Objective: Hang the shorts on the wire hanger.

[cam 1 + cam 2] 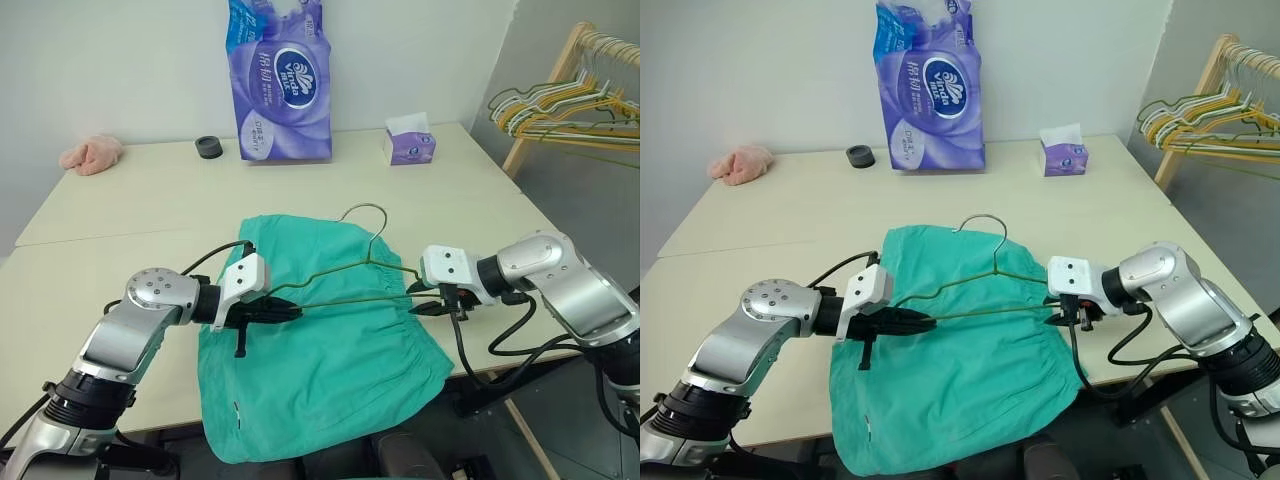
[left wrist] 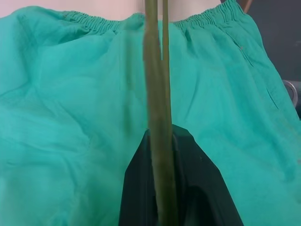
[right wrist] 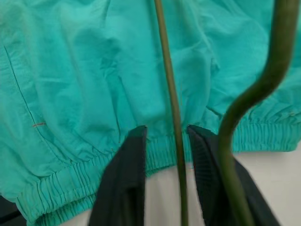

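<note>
From the head views, the shorts (image 1: 330, 350) lie spread on the table (image 1: 130, 200), the wire hanger (image 1: 365, 262) held over them; behind stands a purple tissue pack (image 1: 282, 80) (print unreadable). In the left wrist view, the left gripper (image 2: 162, 141) clamps the wire. In the right wrist view, the right gripper (image 3: 167, 129) has fingers apart around the wire.

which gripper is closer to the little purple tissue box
Right. The right gripper is nearer the tissue box at the table's far right; the left gripper is farther across.
</note>
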Tool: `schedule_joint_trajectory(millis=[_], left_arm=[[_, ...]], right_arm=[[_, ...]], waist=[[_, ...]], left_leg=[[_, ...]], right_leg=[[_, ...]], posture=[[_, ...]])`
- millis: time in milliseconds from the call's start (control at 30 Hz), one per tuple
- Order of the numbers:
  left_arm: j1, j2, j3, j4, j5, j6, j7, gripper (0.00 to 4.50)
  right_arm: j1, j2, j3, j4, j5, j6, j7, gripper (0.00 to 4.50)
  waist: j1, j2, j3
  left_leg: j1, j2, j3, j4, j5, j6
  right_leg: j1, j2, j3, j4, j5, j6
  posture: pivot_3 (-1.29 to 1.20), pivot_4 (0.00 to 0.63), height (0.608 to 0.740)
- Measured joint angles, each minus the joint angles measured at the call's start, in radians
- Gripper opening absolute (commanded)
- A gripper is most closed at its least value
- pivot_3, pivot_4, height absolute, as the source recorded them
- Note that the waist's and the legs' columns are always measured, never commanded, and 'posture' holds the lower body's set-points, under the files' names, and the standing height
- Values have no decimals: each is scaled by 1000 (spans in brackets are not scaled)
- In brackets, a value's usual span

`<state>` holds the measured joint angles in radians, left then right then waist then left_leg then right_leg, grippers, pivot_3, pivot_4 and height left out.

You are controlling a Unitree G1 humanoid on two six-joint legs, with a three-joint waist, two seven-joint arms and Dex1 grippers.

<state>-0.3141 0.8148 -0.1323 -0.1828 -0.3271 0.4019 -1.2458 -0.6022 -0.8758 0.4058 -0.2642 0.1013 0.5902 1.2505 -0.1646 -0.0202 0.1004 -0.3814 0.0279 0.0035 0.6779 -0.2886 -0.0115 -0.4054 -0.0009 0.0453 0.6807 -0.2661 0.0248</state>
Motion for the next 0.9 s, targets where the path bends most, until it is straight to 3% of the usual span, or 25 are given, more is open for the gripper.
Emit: schedule_joint_trajectory(millis=[33, 200, 333, 500, 667, 900], left_arm=[[0, 0, 0, -2, 0, 0, 1, 0], [2, 0, 0, -3, 13, -1, 5, 0], [-2, -15, 1, 3, 14, 3, 19, 935], [-22, -34, 22, 110, 16, 5, 74, 2412], [-87, -58, 155, 293, -39, 91, 154, 2412], [-70, -2, 207, 316, -114, 179, 70, 2412]], right_arm=[[0, 4, 1, 1, -2, 10, -2, 14], [0, 19, 10, 2, -2, 58, -4, 14], [0, 24, 9, -3, 8, 117, -6, 0], [18, 43, -48, -6, 89, 239, -26, 0], [69, 32, -168, -16, 188, 380, -61, 0], [226, 54, -329, -90, 341, 557, -149, 0]], waist=[[0, 0, 0], [0, 0, 0], [1, 0, 0], [0, 0, 0], [0, -1, 0], [-5, -1, 0]], left_leg=[[0, 0, 0, 0, 0, 0], [0, 0, 0, 0, 0, 0], [0, 0, 0, 0, 0, 0], [0, 0, -1, 0, 0, 0], [-1, 0, -1, 0, 0, 0], [-1, 0, -1, 0, 0, 0]], right_leg=[[0, 0, 0, 0, 0, 0], [0, 0, 0, 0, 0, 0], [0, 0, 0, 0, 0, 0], [0, 0, 0, 0, 0, 0], [0, 0, -1, 0, 0, 0], [0, 0, -1, 0, 0, 0]], posture=[[-166, 71, 740], [-168, 71, 740], [-174, 68, 740], [-181, 67, 740], [-190, 62, 740], [-218, 63, 740]])
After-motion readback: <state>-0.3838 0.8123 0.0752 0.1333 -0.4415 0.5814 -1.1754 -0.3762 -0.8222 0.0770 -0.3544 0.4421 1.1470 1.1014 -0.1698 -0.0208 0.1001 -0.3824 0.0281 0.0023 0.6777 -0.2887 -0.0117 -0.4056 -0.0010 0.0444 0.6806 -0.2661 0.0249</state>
